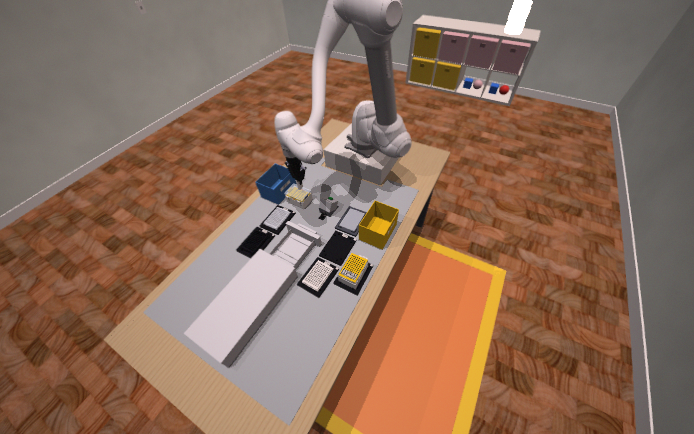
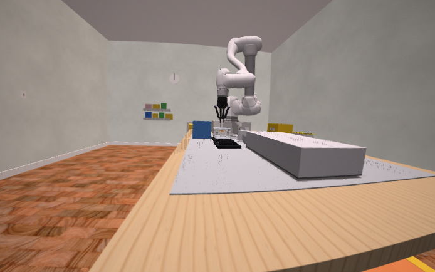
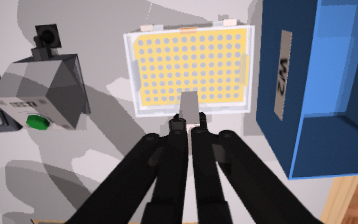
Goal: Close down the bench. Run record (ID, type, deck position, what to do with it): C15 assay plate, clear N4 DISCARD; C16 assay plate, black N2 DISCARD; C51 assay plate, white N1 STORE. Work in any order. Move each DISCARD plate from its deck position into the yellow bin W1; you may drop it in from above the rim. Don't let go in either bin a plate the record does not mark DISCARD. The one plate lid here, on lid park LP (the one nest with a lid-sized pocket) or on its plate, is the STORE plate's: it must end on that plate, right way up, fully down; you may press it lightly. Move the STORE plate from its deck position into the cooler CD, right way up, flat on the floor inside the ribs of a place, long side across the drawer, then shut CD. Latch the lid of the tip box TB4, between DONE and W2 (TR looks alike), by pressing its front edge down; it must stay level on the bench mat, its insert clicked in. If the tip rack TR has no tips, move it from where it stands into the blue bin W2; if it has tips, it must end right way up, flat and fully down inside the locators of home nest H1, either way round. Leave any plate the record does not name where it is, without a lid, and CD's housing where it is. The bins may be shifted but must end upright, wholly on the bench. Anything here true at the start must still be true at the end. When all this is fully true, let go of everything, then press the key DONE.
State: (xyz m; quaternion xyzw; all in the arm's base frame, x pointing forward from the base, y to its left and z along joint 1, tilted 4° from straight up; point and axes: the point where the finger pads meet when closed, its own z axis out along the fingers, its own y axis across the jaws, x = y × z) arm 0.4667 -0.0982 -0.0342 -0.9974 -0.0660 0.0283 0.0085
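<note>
My gripper (image 3: 190, 103) (image 1: 297, 177) (image 2: 222, 118) is shut and empty. It hangs just above the front edge of the tip box TB4 (image 3: 190, 70) (image 1: 299, 196) (image 2: 222, 131), which has a clear lid over a yellow insert and a grey tab at the front. The blue bin W2 (image 3: 321, 85) (image 1: 272, 184) stands right beside the box. The green DONE key (image 3: 37, 121) (image 1: 330, 198) sits on a grey block on the box's other side. The yellow bin W1 (image 1: 378, 222), a clear plate (image 1: 351, 219), a black plate (image 1: 337, 247), a white plate (image 1: 317, 274) and the yellow tip rack TR (image 1: 352, 267) lie further along the mat.
The long white cooler CD (image 1: 242, 304) (image 2: 304, 151) has its drawer (image 1: 294, 245) pulled out. A pale plate (image 1: 277, 218) and another black plate (image 1: 254, 240) (image 2: 226, 143) sit in nests on the left side. The arm's base block (image 1: 358, 161) stands behind the mat.
</note>
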